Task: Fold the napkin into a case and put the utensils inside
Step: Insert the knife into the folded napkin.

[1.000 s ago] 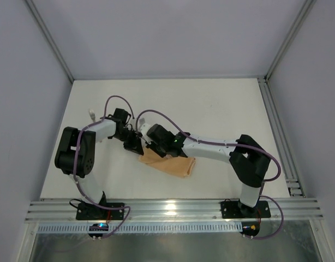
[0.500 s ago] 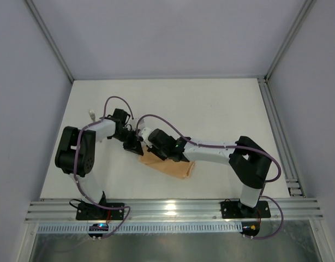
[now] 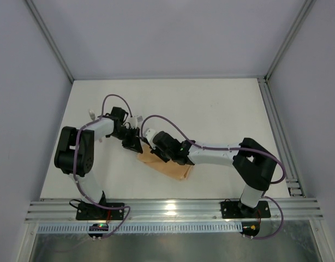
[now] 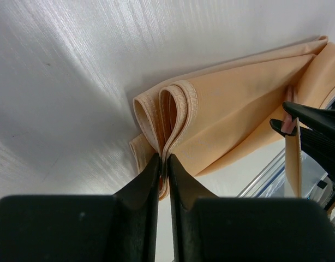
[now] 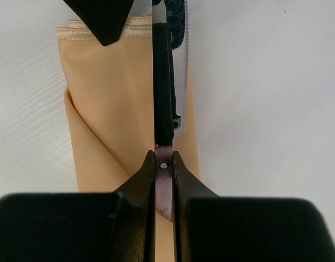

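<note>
The peach-orange napkin (image 3: 170, 166) lies folded into a narrow case at the near middle of the table. My left gripper (image 3: 133, 144) is at the case's left end. In the left wrist view it (image 4: 163, 162) is shut on the layered cloth edge, and the folds (image 4: 173, 109) gape open just beyond the jaws. My right gripper (image 3: 154, 148) is over the case, pointing at the left gripper. In the right wrist view it (image 5: 164, 159) is shut on a utensil's pink riveted handle (image 5: 165, 183). The utensil's dark slim front (image 5: 162, 82) runs forward over the cloth (image 5: 113, 103). A fork lies under the left arm.
An aluminium rail (image 3: 173, 209) runs along the near edge and another (image 3: 276, 136) along the right side. A small white object (image 3: 92, 114) lies just beyond the left forearm. Grey walls enclose the table on three sides.
My right gripper has barely moved and still holds the utensil. The case's right end has drawn in a little. The left gripper has barely moved.
</note>
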Action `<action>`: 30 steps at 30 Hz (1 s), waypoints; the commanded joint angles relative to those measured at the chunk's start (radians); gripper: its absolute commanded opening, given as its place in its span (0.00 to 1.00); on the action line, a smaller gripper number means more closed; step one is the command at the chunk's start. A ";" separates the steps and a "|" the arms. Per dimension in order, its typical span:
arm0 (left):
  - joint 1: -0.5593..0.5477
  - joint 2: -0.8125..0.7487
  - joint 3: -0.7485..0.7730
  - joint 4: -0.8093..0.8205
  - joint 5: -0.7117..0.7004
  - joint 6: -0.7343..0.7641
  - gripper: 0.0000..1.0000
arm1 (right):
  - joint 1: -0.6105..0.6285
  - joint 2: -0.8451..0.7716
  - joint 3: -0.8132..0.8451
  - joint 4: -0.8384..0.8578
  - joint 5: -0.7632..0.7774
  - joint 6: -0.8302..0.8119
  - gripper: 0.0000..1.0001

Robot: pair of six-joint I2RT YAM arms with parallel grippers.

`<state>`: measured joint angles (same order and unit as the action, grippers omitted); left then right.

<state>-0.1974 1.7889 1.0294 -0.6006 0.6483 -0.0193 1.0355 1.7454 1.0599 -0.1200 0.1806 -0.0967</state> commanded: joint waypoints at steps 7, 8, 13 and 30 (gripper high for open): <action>0.035 -0.031 0.054 0.002 0.005 0.016 0.09 | 0.001 0.043 -0.020 -0.076 -0.067 0.040 0.05; 0.041 -0.034 0.055 0.004 0.008 0.013 0.16 | 0.001 0.040 -0.024 -0.075 -0.066 0.040 0.08; 0.081 -0.094 0.090 -0.001 0.011 -0.008 0.43 | -0.003 0.069 0.002 -0.073 -0.081 0.032 0.06; 0.329 -0.224 0.181 -0.045 -0.267 0.188 0.53 | -0.031 0.112 0.075 -0.067 -0.122 0.063 0.35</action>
<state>0.0769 1.6081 1.1816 -0.6411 0.4992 0.0849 1.0050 1.8523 1.1072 -0.1570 0.0753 -0.0452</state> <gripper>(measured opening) 0.522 0.311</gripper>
